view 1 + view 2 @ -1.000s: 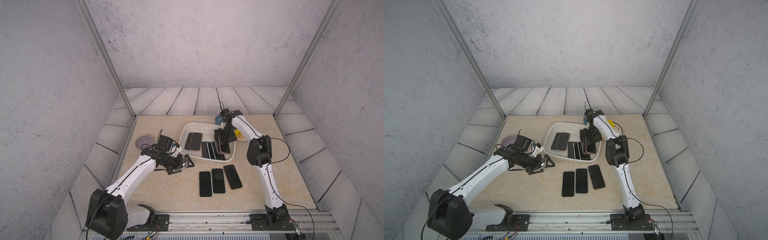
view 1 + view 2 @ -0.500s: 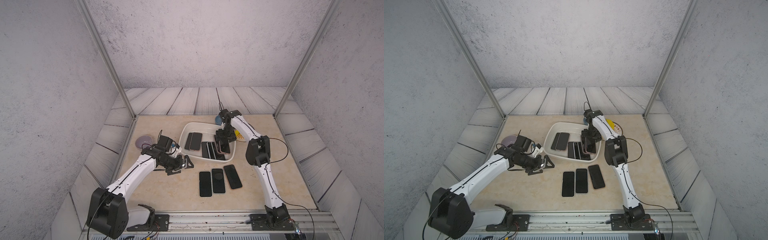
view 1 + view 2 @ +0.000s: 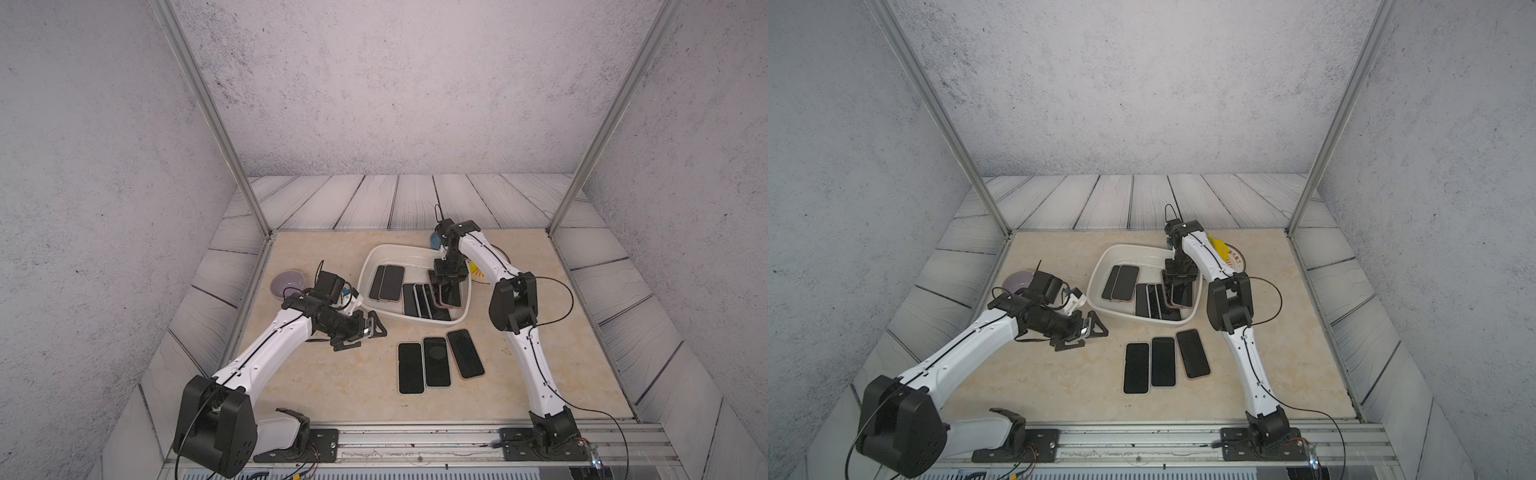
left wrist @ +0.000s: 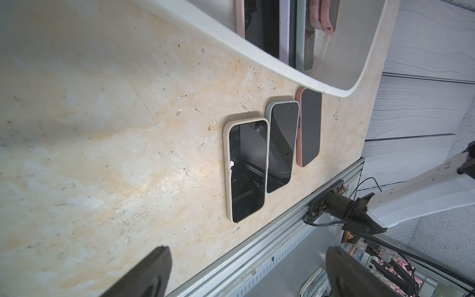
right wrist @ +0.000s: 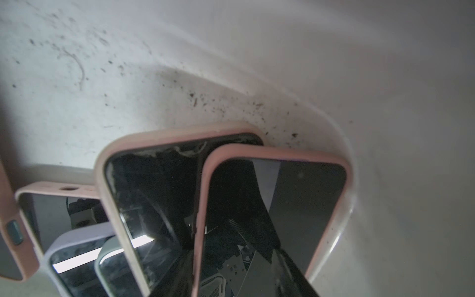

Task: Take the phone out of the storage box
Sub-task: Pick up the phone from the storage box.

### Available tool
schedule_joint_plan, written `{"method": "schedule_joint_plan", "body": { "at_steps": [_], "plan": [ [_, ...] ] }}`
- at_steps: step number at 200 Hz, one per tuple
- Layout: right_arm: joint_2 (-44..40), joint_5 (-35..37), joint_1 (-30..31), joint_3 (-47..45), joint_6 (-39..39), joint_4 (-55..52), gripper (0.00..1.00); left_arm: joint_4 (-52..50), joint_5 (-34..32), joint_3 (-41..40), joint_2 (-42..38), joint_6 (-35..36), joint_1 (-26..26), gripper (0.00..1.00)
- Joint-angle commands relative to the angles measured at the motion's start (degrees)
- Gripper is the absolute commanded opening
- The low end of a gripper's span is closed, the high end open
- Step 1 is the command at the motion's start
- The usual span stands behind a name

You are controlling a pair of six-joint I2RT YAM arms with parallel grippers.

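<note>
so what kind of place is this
Probably a robot lab test cell, not a home: two white arms bolted to a metal rail, plain grey backdrop walls on a metal frame, and a small tabletop staged with phones and a tub.

White storage box [image 3: 366,274], dark-speckled inside; pink-cased phone [image 5: 277,205], black-screened. At six o'clock from the box: cream-cased phone [image 4: 245,169], pale-green-cased phone [image 4: 281,146], salmon-cased phone [image 4: 309,128], all black-screened, on beige marbled table [image 3: 332,382]. At nine o'clock, lilac bowl [image 3: 286,283].
</note>
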Motion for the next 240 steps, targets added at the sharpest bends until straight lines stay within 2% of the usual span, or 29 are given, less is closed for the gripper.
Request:
{"method": "schedule_joint_plan", "body": {
  "at_steps": [1, 38, 75, 112, 171, 196, 240],
  "plan": [
    [0.27, 9.47, -2.04, -3.01, -1.33, -7.18, 0.52, 0.21, 0.04, 0.14, -0.08, -0.3, 0.43, 1.0],
    [-6.22, 11.48, -3.24, -6.42, -2.32, -6.48, 0.52, 4.41, 1.16, -0.29, 0.48, -2.95, 0.36, 1.0],
    [-7.37, 10.09, -4.42, -8.12, -2.7, -6.54, 0.52, 6.78, 1.63, 2.6, 3.02, -4.17, -0.74, 1.0],
    [-9.24, 9.65, -4.49, -9.36, -2.72, -6.57, 0.52, 7.98, 0.17, 8.09, 6.78, -4.47, -4.28, 1.0],
    [-11.37, 8.83, -4.71, -11.48, -2.89, -6.22, 0.48, 8.18, -2.12, 19.68, 17.43, -2.29, -12.21, 0.96],
    [-12.13, 9.02, -4.97, -12.86, -3.13, -5.95, 0.46, 6.73, -1.99, 24.01, 21.71, -0.87, -13.36, 0.95],
    [-13.17, 9.11, -5.05, -14.67, -3.36, -5.76, 0.45, 6.2, -1.72, 27.47, 24.75, -0.16, -13.63, 0.95]
  ]
}}
